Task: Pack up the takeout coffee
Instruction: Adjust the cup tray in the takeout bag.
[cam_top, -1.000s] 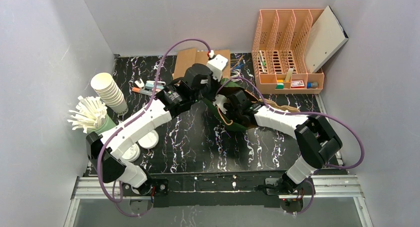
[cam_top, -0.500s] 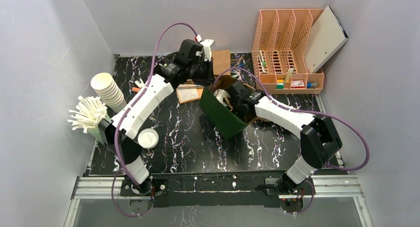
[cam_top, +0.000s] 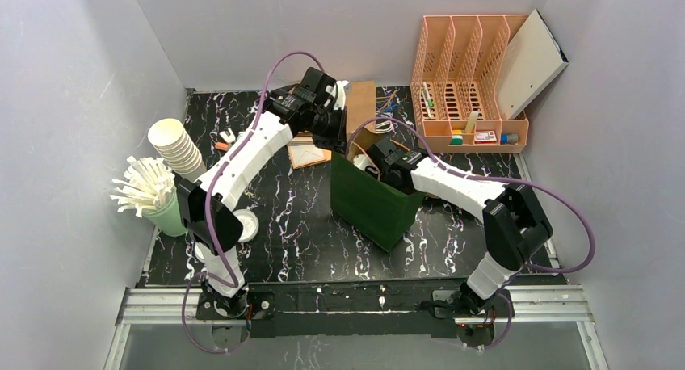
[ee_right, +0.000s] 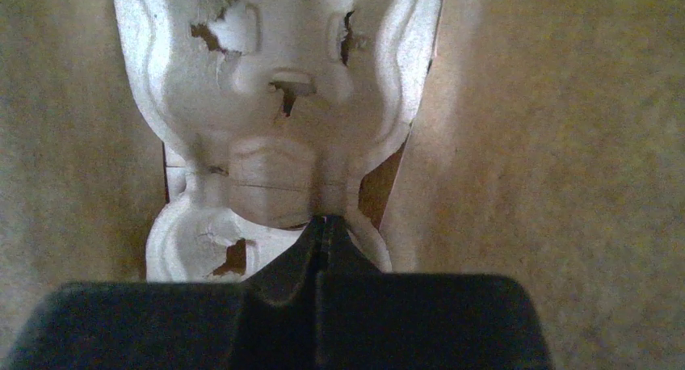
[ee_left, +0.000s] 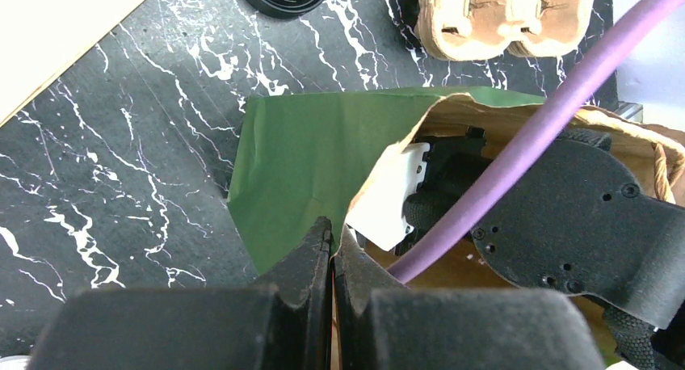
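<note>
Left gripper (ee_left: 331,239): we see its jaws together, pinching the top rim of the bag (ee_left: 295,164).
Right gripper (ee_right: 323,224): it reaches down inside the bag. We see its jaws closed, the tips clamped on the middle ridge of the carrier (ee_right: 275,87).
Bag: green outside, brown inside. It is tilted and open on the table (cam_top: 299,224).
Carrier: white pulp, inside the bag, with brown paper on either side of it.
Second carrier (ee_left: 505,14): brown, on the table beyond the bag, apart from it.

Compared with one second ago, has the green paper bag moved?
Yes. The green paper bag tilted from upright, its base now farther from the orange rack.
</note>
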### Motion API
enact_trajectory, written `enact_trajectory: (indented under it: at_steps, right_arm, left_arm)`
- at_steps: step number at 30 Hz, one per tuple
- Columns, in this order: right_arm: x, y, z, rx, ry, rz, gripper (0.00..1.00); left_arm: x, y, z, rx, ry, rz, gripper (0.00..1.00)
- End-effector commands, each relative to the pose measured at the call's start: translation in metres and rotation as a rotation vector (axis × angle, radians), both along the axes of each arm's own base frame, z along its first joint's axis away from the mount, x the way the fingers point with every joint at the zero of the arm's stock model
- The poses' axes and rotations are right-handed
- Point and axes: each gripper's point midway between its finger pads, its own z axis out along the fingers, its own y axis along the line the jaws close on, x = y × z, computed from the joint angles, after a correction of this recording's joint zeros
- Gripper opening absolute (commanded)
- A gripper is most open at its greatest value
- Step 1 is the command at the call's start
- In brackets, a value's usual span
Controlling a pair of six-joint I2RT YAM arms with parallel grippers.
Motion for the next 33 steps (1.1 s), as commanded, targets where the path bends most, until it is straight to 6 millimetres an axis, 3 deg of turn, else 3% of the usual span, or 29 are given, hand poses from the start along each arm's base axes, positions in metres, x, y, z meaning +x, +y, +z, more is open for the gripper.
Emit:
enact_trajectory:
  at_steps: [1,8,12,16,22,33]
  right_arm:
    - [-0.010,0.006,-0.002,0.013,0.070,-0.008,0.01]
    - [-0.031,0.005,0.009,-0.002,0.155,-0.038,0.01]
    - [-0.046,0.015,0.010,-0.005,0.150,-0.025,0.01]
    - [-0.049,0.017,-0.009,-0.019,0.098,-0.028,0.01]
    - [-0.033,0.015,-0.034,-0.034,0.019,-0.030,0.01]
    - [-0.053,0.006,-0.071,-0.091,0.154,-0.001,0.01]
  left_arm:
    - [-0.009,0.009,0.020,-0.006,-0.047,0.006,0.00]
    - [-0.003,0.014,0.037,-0.059,-0.196,0.016,0.00]
    - [-0.004,0.017,0.037,-0.069,-0.225,0.021,0.00]
    - [-0.009,0.022,0.030,-0.060,-0.230,0.016,0.00]
    - [-0.019,0.025,0.018,-0.045,-0.220,-0.024,0.00]
    - [-0.031,0.028,0.006,-0.033,-0.224,-0.096,0.00]
